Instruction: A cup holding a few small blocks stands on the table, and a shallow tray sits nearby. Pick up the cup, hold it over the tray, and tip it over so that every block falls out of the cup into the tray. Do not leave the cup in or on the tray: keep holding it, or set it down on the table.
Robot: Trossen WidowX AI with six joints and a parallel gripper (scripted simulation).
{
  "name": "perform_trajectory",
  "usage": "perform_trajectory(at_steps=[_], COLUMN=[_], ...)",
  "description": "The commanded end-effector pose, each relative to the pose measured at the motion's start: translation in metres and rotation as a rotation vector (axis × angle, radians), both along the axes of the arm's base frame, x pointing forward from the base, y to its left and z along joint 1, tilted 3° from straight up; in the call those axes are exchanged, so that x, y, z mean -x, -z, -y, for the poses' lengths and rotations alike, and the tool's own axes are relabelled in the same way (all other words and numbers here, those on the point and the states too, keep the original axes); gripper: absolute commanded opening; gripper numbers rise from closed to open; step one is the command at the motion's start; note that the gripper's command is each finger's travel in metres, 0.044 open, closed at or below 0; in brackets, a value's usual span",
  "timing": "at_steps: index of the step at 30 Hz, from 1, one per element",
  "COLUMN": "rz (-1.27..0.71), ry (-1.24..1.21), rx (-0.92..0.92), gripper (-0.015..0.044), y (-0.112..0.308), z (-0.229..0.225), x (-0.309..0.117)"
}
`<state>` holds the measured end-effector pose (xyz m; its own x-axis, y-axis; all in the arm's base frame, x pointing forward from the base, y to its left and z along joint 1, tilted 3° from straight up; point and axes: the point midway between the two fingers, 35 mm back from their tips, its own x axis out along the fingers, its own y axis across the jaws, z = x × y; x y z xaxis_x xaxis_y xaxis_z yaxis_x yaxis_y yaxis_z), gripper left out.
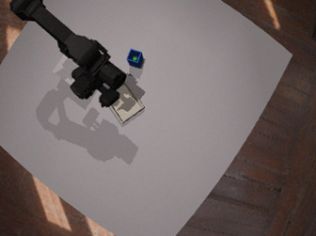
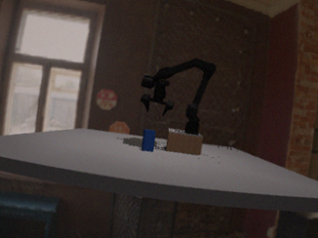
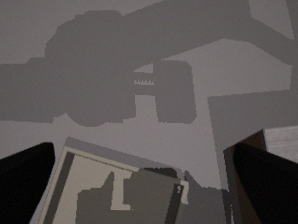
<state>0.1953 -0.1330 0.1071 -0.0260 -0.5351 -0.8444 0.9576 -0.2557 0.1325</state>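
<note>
Wide fingers, nothing held, and the cup waited upright!

From the top, the blue cup (image 1: 133,55) (image 2: 148,141) stood on the table (image 1: 192,129) (image 2: 102,164) beside the tray (image 1: 133,111) (image 3: 65,172), green showing inside; the arm (image 1: 87,51) (image 2: 185,68) reached across the tray's near end. In the exterior view, the spread gripper (image 1: 97,93) (image 2: 156,109) (image 3: 145,152) hung above cup height, near a brown box (image 2: 184,142) (image 3: 252,172): a low swing could have clipped that. The wrist view caught tray, no cup; descending there would probably have struck the tray, and an off-centre approach could have toppled the cup, spilling blocks outside.
</note>
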Motion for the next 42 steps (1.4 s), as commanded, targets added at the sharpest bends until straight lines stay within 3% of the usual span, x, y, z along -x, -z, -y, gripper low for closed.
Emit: perform_trajectory(at_steps=[1, 18, 36, 42], rz=[0.001, 0.023, 0.106, 0.118], ry=[-0.206, -0.999, -1.814, -1.878], rx=[-0.002, 0.068, 0.255, 0.276], gripper=[0.044, 0.044, 0.044, 0.044], y=[0.0, 0.003, 0.014, 0.015], z=[-0.025, -0.118, -0.206, -0.213], x=[-0.007, -0.012, 0.015, 0.018])
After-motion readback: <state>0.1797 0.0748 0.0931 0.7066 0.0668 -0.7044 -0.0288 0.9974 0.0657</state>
